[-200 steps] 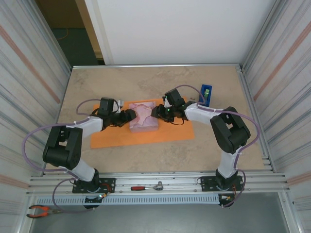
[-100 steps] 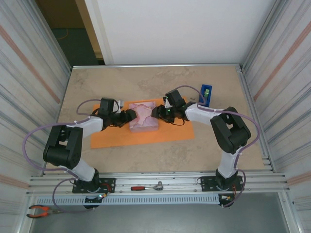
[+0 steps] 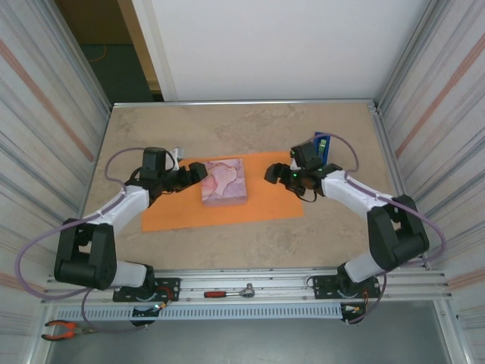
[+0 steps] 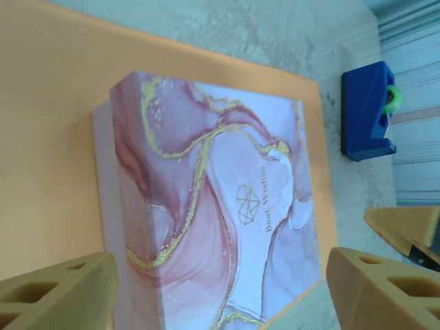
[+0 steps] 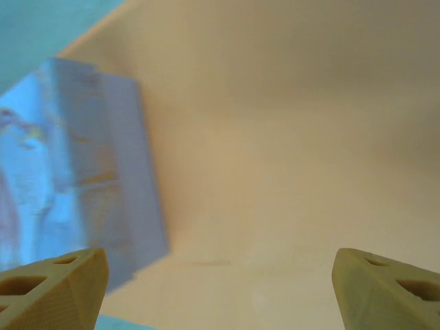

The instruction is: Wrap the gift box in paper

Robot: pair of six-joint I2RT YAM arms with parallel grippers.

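Marbled pink gift box (image 3: 224,181) centre frame on orange paper (image 3: 182,216); gold emblem, lettering beneath unreadable. Left jaws and right jaws, earlier at its sides, now backed off, both open.

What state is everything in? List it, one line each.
Box: unwrapped, flat on the paper.
Paper: spread flat, unfolded.
Left gripper: open, beside box.
Right gripper: open, over paper, apart from box.
Tape dispenser: standing, off the paper.

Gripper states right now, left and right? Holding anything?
Left gripper: open, holding nothing, beside the gift box.
Right gripper: open, holding nothing, over the paper.
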